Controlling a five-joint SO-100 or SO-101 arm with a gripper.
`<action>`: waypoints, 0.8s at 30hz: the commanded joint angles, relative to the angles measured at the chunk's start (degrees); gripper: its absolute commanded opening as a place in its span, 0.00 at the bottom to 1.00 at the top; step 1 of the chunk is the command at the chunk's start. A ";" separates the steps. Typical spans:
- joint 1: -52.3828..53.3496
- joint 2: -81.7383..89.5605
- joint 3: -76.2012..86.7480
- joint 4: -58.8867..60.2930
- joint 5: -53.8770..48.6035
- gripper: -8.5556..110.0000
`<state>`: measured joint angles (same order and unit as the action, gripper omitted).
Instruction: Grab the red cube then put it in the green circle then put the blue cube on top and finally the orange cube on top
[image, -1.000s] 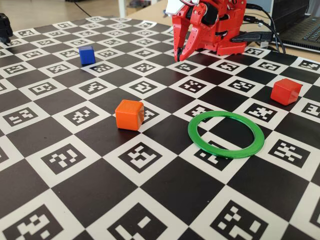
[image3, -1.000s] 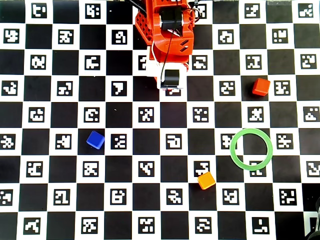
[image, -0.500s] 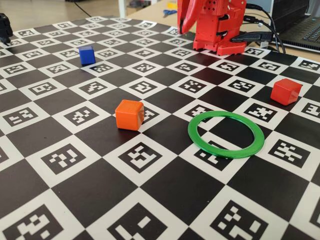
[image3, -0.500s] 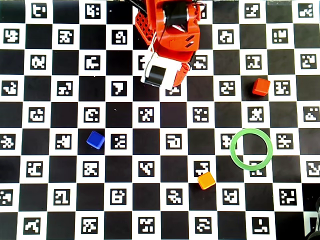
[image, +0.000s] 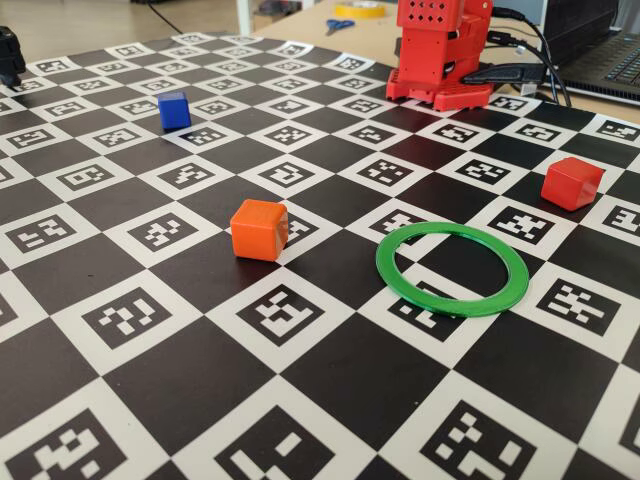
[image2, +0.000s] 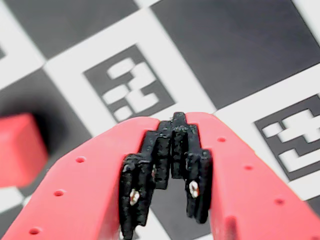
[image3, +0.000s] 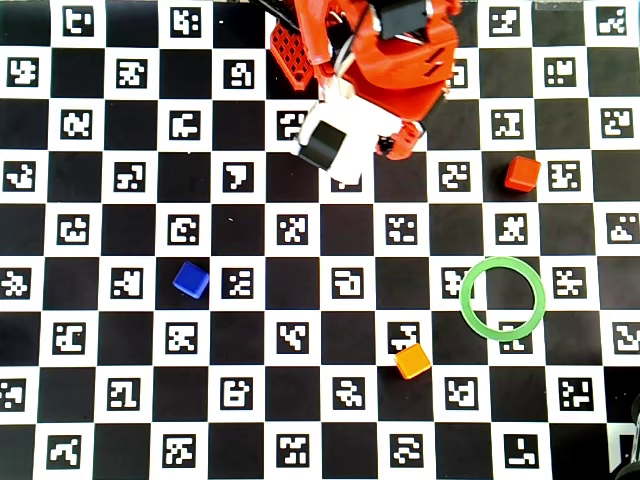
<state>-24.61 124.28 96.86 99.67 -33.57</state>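
Gripper (image2: 172, 127): your wrist view is showing it closest, two red fingers with black pads (image2: 197, 187) converging at the tips, so the jaws are sitting clenched with nothing between them.
Below the gripper: you are looking down at the checkered marker board (image2: 235, 55), and a blurred red shape is sitting at the left edge of the wrist view; you cannot tell from that view what it is.
Orange cube (image: 259, 229): in the fixed view it is lying nearest of the three cubes, left of the green ring and apart from it; in the overhead view (image3: 412, 360) it is sitting below and left of the ring.
Green circle (image: 452, 307): it is lying flat on the board toward the right of the fixed view, with only board squares showing inside it; the overhead view (image3: 471, 312) is showing it on the right side.
Red cube (image: 572, 183): it is resting farther back and right of the ring in the fixed view, well apart from it; overhead (image3: 522, 173) it is sitting above the ring.
Blue cube (image: 174, 110): it is standing far back on the left in the fixed view, well apart from the others; overhead (image3: 191, 279) it is on the left half.
Arm (image3: 385, 70): your red arm is folded at the top centre of the overhead view, away from all three cubes.
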 joint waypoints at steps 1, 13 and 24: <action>-6.86 -3.87 -9.93 5.80 3.78 0.13; -12.30 -15.64 -20.48 4.83 14.68 0.36; -17.14 -21.09 -12.92 -2.37 16.87 0.45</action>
<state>-40.08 103.10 83.67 98.53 -18.11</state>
